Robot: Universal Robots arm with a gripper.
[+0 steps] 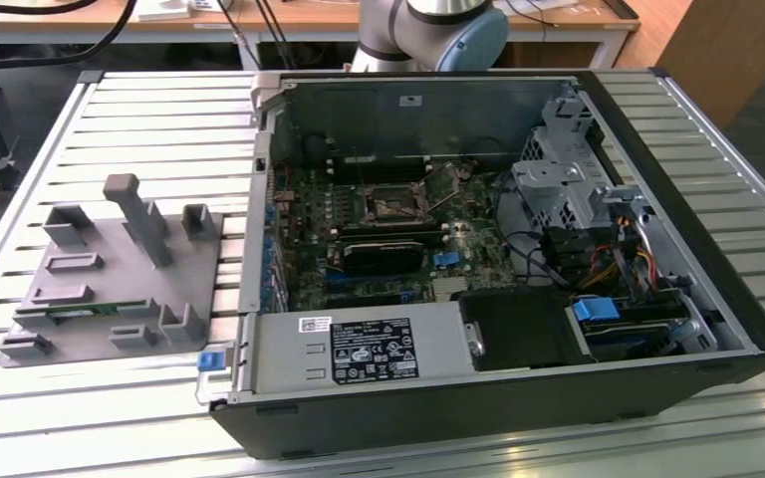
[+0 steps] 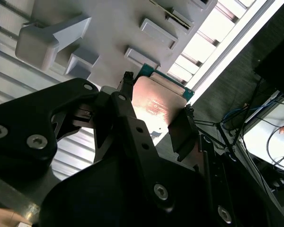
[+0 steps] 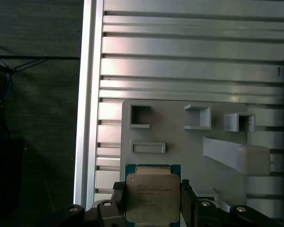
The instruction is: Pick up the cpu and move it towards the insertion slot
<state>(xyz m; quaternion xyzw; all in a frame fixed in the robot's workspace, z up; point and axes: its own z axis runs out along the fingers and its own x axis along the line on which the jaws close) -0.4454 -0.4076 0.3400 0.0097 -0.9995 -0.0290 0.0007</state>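
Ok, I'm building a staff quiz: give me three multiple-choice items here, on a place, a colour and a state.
1. Where is the insertion slot? A) in a drawer B) inside the open computer case C) on a shelf
2. What colour is the fixture? A) grey B) red C) yellow
3. What is the end effector doing? A) hanging open B) gripping a cable C) clamping the cpu
Key: B, it sits inside the case; A, it is plain grey; C, in both wrist views its fingers press the cpu's opposite edges.
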